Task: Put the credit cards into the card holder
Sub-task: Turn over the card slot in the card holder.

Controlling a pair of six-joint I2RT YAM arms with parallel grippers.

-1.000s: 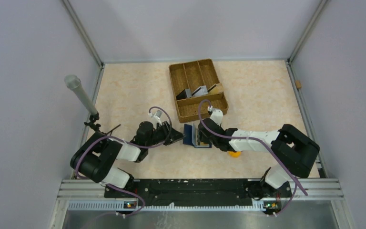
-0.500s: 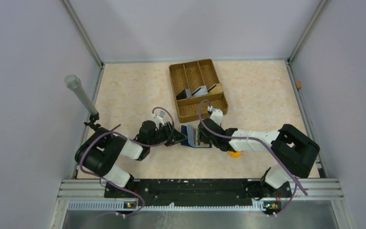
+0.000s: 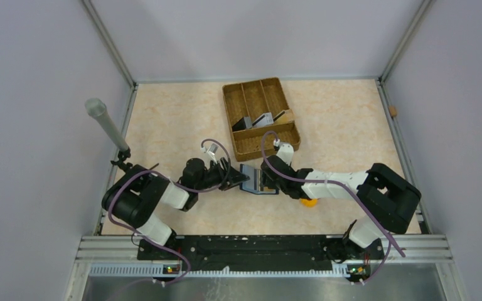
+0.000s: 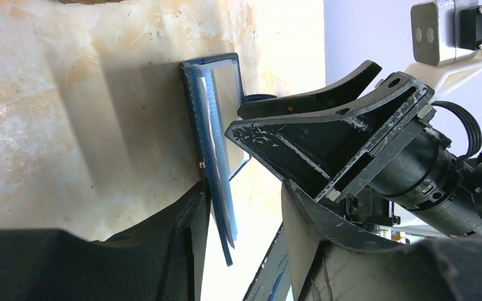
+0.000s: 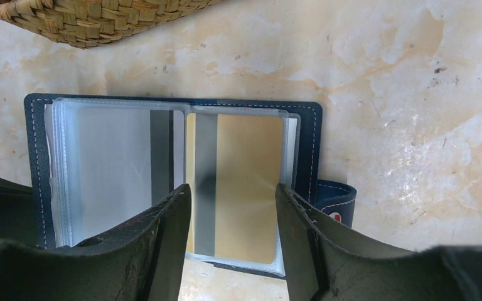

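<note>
The dark blue card holder (image 3: 251, 178) lies open on the table between my two grippers. In the right wrist view its clear sleeves hold a silver card (image 5: 113, 169) on the left and a gold card (image 5: 241, 182) on the right, and its snap tab (image 5: 336, 202) sticks out on the right. My right gripper (image 5: 233, 204) stands open over the gold card's sleeve. My left gripper (image 4: 245, 210) is open too. The card holder's edge (image 4: 216, 150) stands between its fingers, against the left one. More credit cards (image 3: 263, 119) lean in the woven tray.
The brown woven tray (image 3: 245, 94) stands just beyond the card holder. A grey cylinder on a stand (image 3: 105, 123) rises at the left edge. An orange piece (image 3: 309, 202) lies under my right arm. Metal rails border the table.
My left gripper has stayed beside the card holder and its jaws have widened. The holder's left side now shows lighter from above. The right arm has stayed still.
</note>
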